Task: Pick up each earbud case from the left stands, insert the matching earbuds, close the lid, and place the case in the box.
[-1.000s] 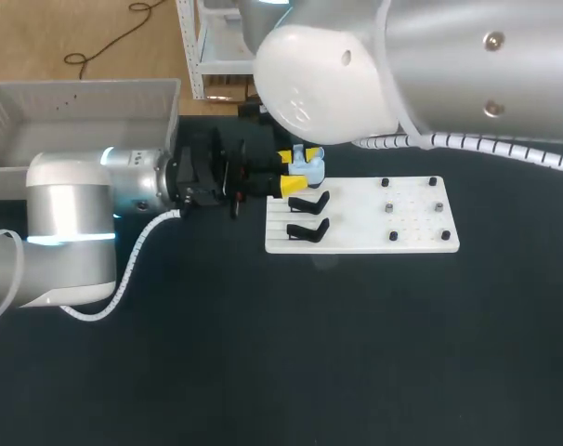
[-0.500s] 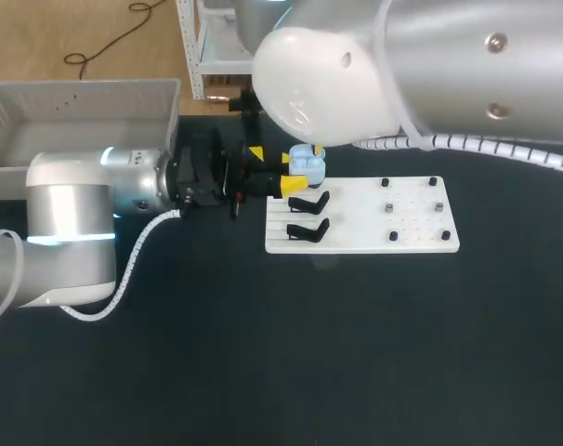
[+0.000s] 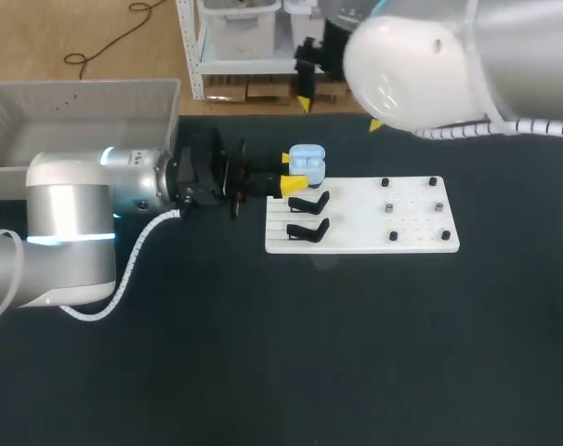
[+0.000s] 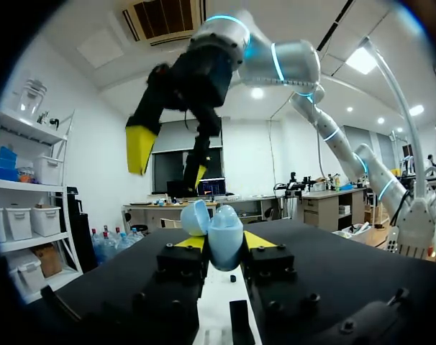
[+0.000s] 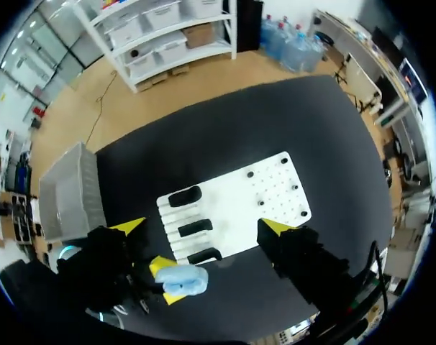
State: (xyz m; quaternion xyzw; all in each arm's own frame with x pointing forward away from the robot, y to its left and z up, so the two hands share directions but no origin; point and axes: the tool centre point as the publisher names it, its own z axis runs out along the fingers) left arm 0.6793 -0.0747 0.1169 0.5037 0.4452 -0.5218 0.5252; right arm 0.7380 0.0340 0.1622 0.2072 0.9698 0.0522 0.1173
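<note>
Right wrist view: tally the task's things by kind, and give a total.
earbud case: 1
black stands: 3
white board: 1
grey box: 1
Total: 6

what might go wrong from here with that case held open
1. The left gripper pinches the earbud case only low on its body, so a push on the open lid may tilt or slip it.
2. The right gripper hangs open far above; a descent off line might knock the case against the black stands.
</note>
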